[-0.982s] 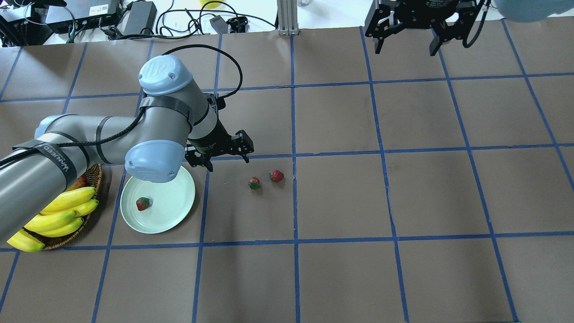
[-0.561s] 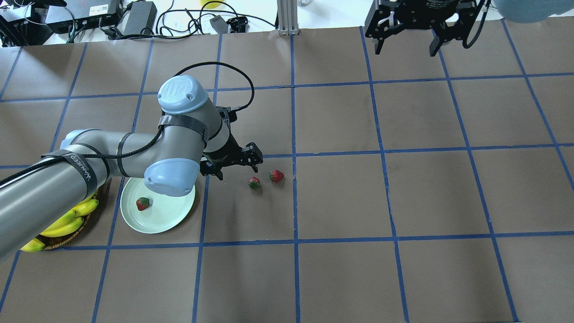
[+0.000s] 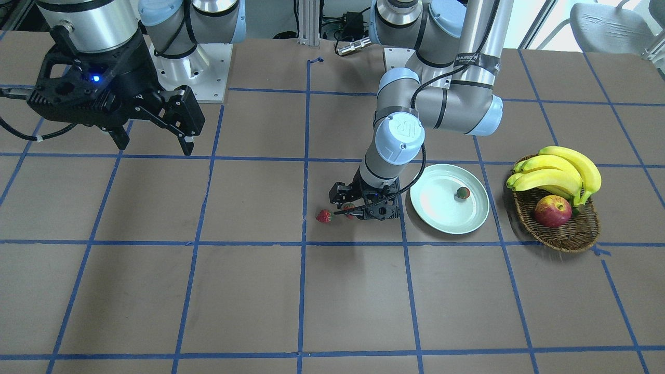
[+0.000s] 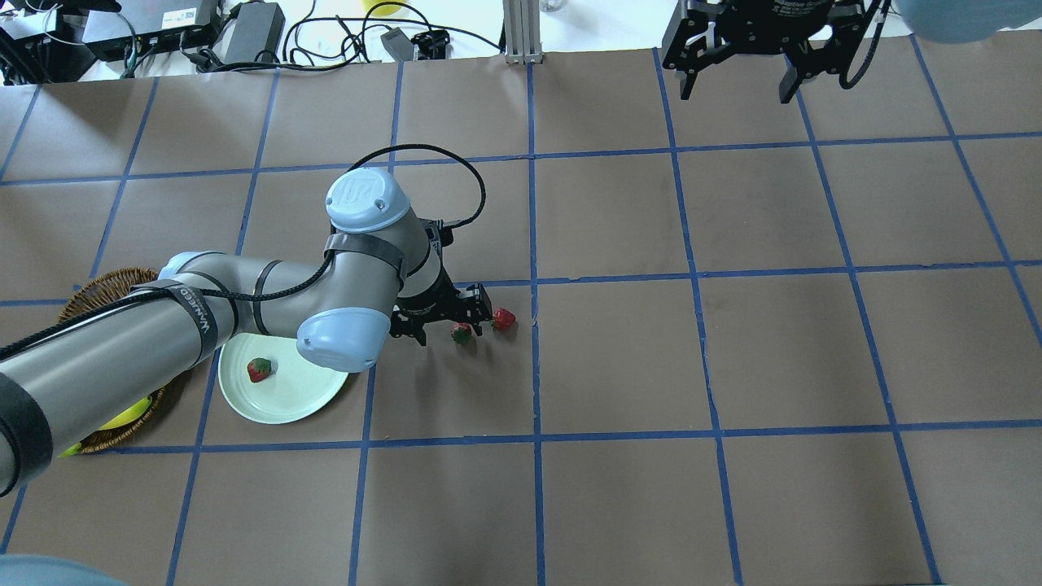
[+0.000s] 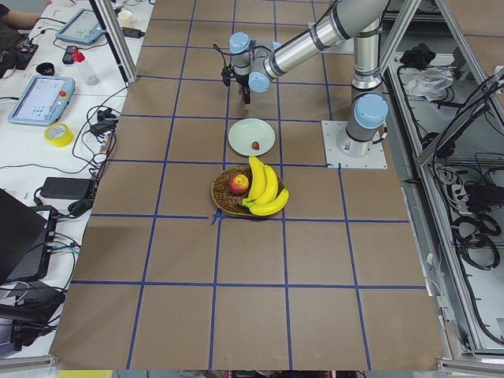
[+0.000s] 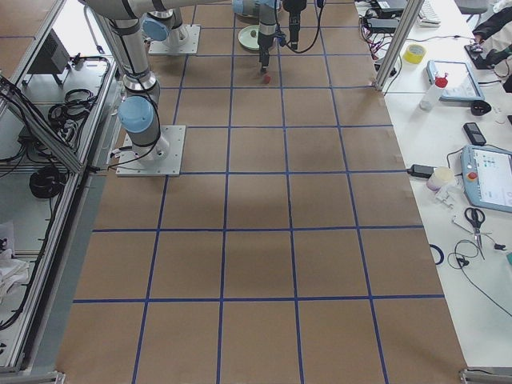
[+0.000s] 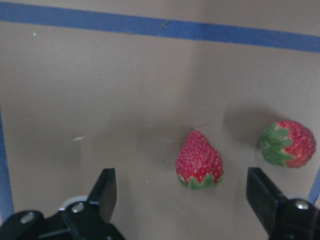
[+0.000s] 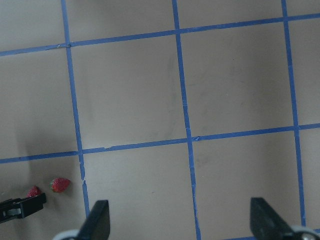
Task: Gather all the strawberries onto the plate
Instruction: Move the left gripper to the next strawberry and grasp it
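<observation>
Strawberry (image 7: 199, 161) between left gripper's (image 7: 182, 190) wide-apart jaws, second strawberry (image 7: 287, 144) just beside, blue tape line (image 7: 160, 25) beyond.

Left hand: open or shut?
Open. Left hand fingers wide apart in its wrist view, neither touching the small red strawberry between them.

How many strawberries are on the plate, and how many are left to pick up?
One strawberry is on the plate. The left gripper is open with a second strawberry between its fingers, not gripped yet. A third strawberry waits on the table. Two left.
</observation>
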### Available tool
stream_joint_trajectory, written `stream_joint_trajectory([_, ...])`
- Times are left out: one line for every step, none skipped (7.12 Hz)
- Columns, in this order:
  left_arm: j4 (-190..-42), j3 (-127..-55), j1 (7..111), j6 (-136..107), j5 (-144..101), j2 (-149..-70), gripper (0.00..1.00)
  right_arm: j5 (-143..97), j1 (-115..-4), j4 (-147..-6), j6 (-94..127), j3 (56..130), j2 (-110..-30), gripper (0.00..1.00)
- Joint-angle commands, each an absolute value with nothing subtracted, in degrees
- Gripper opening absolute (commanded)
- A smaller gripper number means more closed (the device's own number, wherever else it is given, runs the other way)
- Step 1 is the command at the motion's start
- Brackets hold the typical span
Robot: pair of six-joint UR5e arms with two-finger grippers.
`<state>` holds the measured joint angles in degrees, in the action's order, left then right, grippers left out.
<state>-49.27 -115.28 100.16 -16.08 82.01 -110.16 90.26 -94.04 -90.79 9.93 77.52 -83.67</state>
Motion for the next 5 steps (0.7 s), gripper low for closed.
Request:
stream_joint_trajectory([-49.22,-115.31,100.2,-16.26,80.95,-110.83,0.39,90.26,-94.04,-90.79,9.93,77.52,-83.67,1.0])
stream_joint_trajectory([-49.22,-115.23,100.2,-16.35,81.03,-110.74,0.0,90.26,-94.04,-90.79,9.93,77.52,-83.67,1.0])
stream_joint_trajectory([-49.13,-114.7,100.11,-16.35,80.86,-110.39,0.0,90.26,-94.04,-90.79,9.93,77.52,-83.67,1.0])
stream_joint_trajectory([-49.83,-112.52,99.76,-16.17,81.82,-109.61,0.0,90.26,-94.04,-90.79,9.93,77.52,-83.67,1.0])
stream_joint_trajectory([-53.49,-109.8,99.15,-15.39,82.17,-108.56,0.0,90.26,-94.04,-90.88,9.93,77.52,-83.67,1.0])
